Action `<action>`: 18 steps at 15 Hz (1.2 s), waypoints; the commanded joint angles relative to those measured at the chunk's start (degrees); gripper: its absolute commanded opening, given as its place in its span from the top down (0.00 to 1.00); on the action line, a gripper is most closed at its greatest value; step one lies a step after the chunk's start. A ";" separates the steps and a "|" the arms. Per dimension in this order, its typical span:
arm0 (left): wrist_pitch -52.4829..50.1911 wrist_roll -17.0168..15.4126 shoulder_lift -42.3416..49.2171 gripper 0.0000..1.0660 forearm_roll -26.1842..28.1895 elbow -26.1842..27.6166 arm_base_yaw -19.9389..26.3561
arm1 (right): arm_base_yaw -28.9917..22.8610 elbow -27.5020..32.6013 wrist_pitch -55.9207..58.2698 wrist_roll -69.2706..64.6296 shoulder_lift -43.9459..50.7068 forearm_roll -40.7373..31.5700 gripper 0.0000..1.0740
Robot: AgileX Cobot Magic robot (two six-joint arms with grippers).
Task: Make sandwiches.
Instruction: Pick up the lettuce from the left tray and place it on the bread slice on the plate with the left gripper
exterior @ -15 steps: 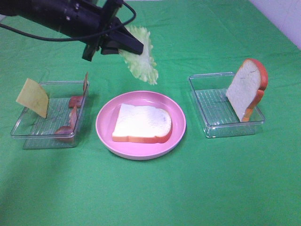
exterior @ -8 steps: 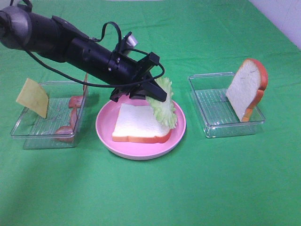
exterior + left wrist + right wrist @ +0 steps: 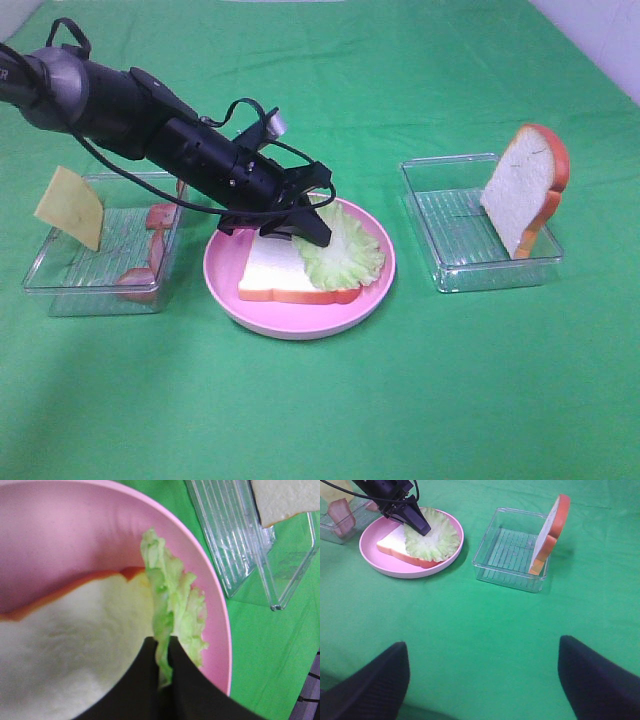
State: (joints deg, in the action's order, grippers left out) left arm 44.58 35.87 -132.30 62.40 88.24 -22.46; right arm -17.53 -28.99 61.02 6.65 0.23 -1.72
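Note:
One white bread slice (image 3: 272,270) lies flat on the pink plate (image 3: 300,325). Pale green lettuce (image 3: 345,255) rests across the right part of that slice, and my left gripper (image 3: 312,228) is shut on the leaf's edge, low over the plate. The left wrist view shows the lettuce (image 3: 172,597) pinched between the dark jaws (image 3: 164,675) above the bread (image 3: 75,630). A second bread slice (image 3: 522,190) leans upright in the right clear tray (image 3: 450,225). My right gripper (image 3: 482,647) hangs open over bare cloth, well short of that tray (image 3: 505,545).
The left clear tray (image 3: 60,290) holds a yellow cheese slice (image 3: 70,207) leaning on its wall and reddish bacon strips (image 3: 155,245). My left arm stretches from the upper left across that tray's far corner. Green cloth covers the table.
My left gripper has come down from high behind the plate, carrying the lettuce. The leaf, which hung in the air, now lies on the bread.

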 commanded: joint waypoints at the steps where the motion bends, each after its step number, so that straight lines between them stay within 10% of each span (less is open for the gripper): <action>1: 0.06 -1.03 0.40 1.00 -0.34 0.23 -0.17 | -0.23 0.23 -0.46 0.17 1.32 0.17 0.30; 6: -0.17 -11.92 0.57 1.00 -11.63 0.23 -0.17 | -0.23 0.23 -0.46 0.17 1.32 0.17 0.30; 16: -2.06 -17.07 3.72 1.00 -18.22 0.23 -0.17 | -0.23 0.23 -0.46 0.17 1.32 0.17 0.30; 18: -1.89 -18.45 3.72 0.79 -18.79 0.23 -0.17 | -0.23 0.23 -0.46 0.17 1.32 0.17 0.30</action>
State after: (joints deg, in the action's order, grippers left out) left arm 42.00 18.16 -129.14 43.89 88.41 -22.46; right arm -17.53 -28.99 61.02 6.65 0.23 -1.72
